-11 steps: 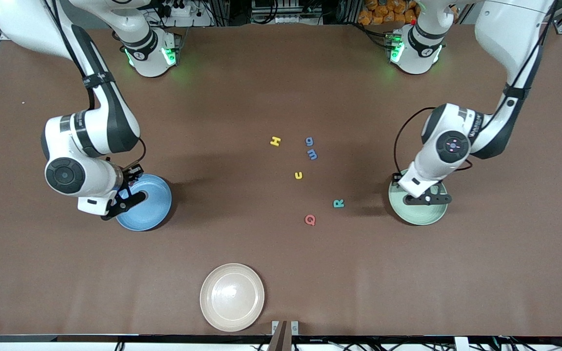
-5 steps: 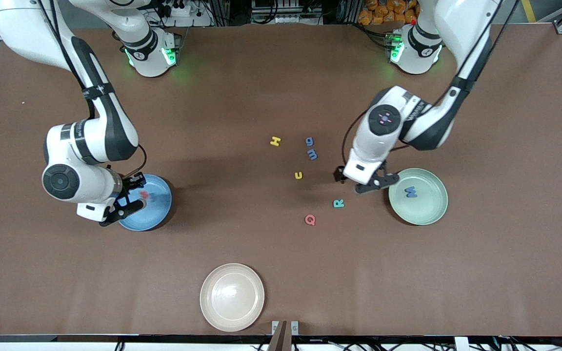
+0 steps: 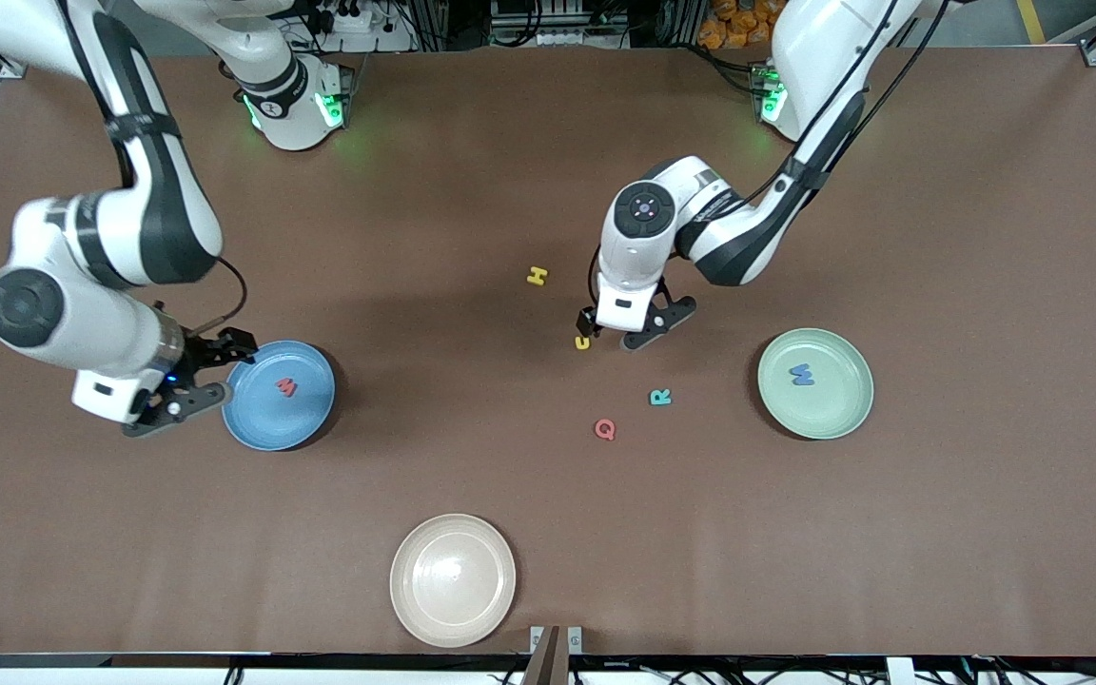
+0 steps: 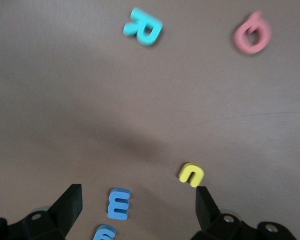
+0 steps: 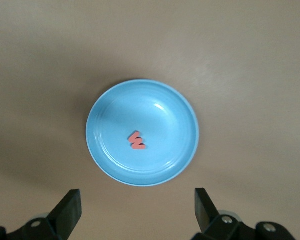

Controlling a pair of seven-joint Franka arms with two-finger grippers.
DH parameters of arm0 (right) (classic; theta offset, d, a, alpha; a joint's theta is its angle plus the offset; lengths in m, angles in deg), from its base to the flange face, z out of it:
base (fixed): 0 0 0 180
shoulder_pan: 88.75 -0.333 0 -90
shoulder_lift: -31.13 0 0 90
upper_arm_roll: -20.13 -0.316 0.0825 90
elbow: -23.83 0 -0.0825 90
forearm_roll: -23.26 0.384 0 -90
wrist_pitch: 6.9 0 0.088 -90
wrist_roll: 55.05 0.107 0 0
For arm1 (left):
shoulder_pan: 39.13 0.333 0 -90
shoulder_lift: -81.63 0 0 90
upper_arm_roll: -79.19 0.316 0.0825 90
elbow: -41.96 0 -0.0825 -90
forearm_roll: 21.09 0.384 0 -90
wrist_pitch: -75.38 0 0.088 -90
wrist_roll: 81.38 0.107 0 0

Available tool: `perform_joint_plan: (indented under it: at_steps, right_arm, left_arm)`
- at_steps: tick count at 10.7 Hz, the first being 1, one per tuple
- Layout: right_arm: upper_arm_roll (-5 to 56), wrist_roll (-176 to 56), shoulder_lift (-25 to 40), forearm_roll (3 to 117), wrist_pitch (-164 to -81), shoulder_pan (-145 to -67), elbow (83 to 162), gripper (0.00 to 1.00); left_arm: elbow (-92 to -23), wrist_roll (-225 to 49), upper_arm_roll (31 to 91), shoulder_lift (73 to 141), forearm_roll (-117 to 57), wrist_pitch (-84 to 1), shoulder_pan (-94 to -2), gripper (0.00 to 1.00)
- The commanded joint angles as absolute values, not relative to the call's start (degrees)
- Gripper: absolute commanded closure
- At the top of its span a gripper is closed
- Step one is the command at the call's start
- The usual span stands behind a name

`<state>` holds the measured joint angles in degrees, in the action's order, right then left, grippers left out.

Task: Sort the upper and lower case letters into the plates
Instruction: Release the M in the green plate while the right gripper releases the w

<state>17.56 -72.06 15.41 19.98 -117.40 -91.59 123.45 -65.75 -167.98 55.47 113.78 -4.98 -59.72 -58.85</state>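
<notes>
My left gripper (image 3: 624, 328) is open and empty, low over the blue m (image 4: 118, 203), with the blue g (image 4: 105, 233) and the yellow u (image 4: 191, 174) close by. In the front view the hand hides m and g; the u (image 3: 582, 342) shows at one fingertip. Yellow H (image 3: 537, 276), teal R (image 3: 660, 397) and red Q (image 3: 605, 429) lie loose on the table. The blue M (image 3: 802, 374) lies in the mint green plate (image 3: 833, 419). The red w (image 3: 286, 386) lies in the blue plate (image 3: 263, 428). My right gripper (image 3: 205, 379) is open and empty beside the blue plate's rim.
A cream-white plate (image 3: 453, 618) sits nearest the front camera at the table's edge. The R (image 4: 144, 27) and Q (image 4: 252, 35) also show in the left wrist view. The right wrist view shows the blue plate (image 5: 160, 120) with the w (image 5: 137, 141) in it.
My left gripper left the M in the green plate and moved over the m, g and u. My right gripper left the w in the blue plate and drew back off it.
</notes>
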Motion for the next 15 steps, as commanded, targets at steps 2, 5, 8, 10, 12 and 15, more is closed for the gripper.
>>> perform_joint_plan:
  at_steps: [2, 5, 8, 10, 12, 15]
  right_arm:
    - [18.5, -71.2, 24.1, 21.2, -113.6, -90.7, 124.9, 0.00]
    - [18.8, -70.9, 28.7, 21.2, -108.0, -90.0, 121.7, 0.00]
    - [20.0, -66.3, 29.2, 21.6, -102.7, -90.4, 116.9, 0.00]
    - [20.1, -62.8, 29.1, 23.7, -102.2, -90.9, 116.0, 0.00]
    - [20.4, -61.4, 28.4, 24.8, -102.6, -91.8, 115.9, 0.00]
    - [20.4, -59.6, 27.3, 24.8, -103.4, -92.6, 115.9, 0.00]
  left_arm:
    - [-64.4, -174.5, 55.2, 117.9, -1.5, -59.4, -59.3, 0.00]
    - [-64.1, -177.2, 53.6, 118.3, -1.5, -59.4, -59.8, 0.00]
    - [-59.3, -173.7, 53.6, 121.3, 2.0, -59.6, -59.9, 0.00]
    - [-53.3, -166.7, 54.0, 124.1, 3.3, -59.6, -59.5, 0.00]
    - [-50.2, -163.7, 56.8, 124.0, 2.9, -59.6, -57.9, 0.00]
    - [-47.0, -163.4, 60.8, 125.7, 0.6, -59.6, -55.7, 0.00]
